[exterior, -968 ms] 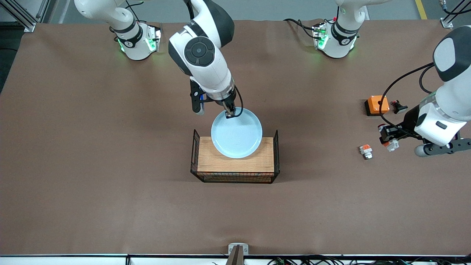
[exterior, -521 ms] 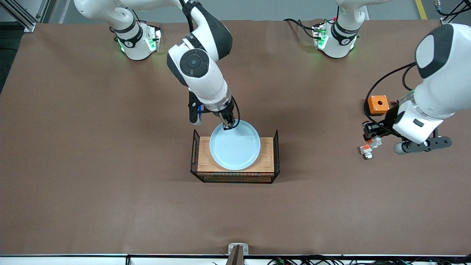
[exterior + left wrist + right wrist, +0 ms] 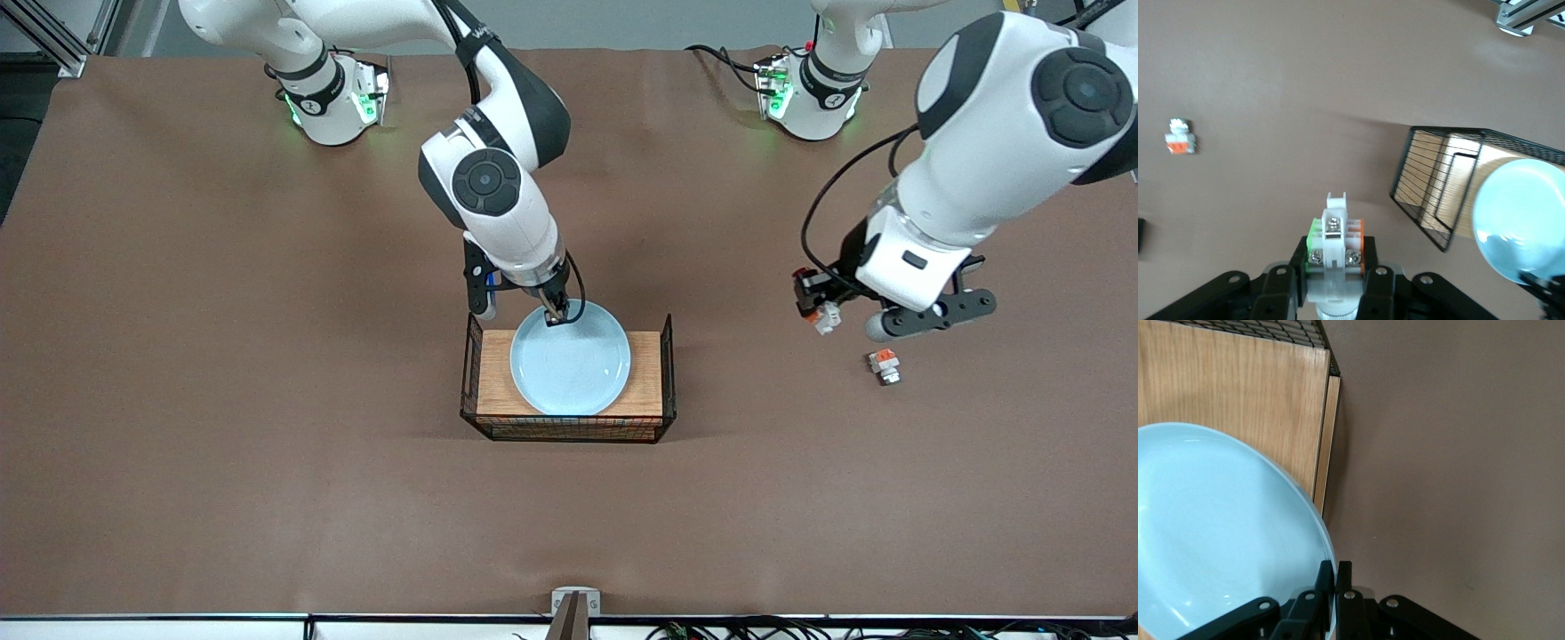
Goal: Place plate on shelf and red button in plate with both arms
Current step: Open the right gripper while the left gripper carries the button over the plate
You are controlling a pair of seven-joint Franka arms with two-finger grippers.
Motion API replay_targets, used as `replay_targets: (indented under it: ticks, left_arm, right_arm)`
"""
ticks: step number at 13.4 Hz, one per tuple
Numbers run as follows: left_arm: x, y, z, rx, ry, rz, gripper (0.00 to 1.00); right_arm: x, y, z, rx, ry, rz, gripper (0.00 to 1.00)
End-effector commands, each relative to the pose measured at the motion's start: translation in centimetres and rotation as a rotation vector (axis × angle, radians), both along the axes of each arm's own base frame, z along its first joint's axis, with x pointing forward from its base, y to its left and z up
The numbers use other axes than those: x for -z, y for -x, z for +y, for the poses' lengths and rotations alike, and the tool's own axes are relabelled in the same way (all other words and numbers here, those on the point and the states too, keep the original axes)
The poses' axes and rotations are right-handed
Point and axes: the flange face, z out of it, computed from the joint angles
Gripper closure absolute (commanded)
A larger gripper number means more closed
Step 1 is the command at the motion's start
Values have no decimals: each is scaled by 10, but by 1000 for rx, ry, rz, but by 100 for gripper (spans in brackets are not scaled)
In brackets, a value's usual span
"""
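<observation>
Left hand (image 3: 1333, 280) partly hides red button (image 3: 1335, 235).

The right gripper (image 3: 555, 317) pinches the rim of the plate (image 3: 570, 359) over the wire basket (image 3: 667, 373) at mid-table; the left gripper (image 3: 822, 311) holds the red button (image 3: 827, 316) above bare table; a small white-and-orange part (image 3: 884, 365) lies nearby.

front: high, across the table, facing the arm bases | left wrist: looks down from well above the table | right wrist: close over plate (image 3: 1218, 533) | shared: plate (image 3: 570, 358), rack (image 3: 569, 391)
</observation>
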Motion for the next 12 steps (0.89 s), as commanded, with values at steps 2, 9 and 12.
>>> replay_targets:
  ticks: [2,9,12]
  left_arm:
    - [6,9,-50,-111,42,38,100]
    - [54,2,-134,-289,162,-7,100]
    - [70,2,-161,-326,185,-5,100]
  right_arm:
    - [22,-12,2,-20,13,-18,87]
    - [23,-16,-3,-1,22,-13,16]
    - [1,-20,-12,-3,42,17,5]
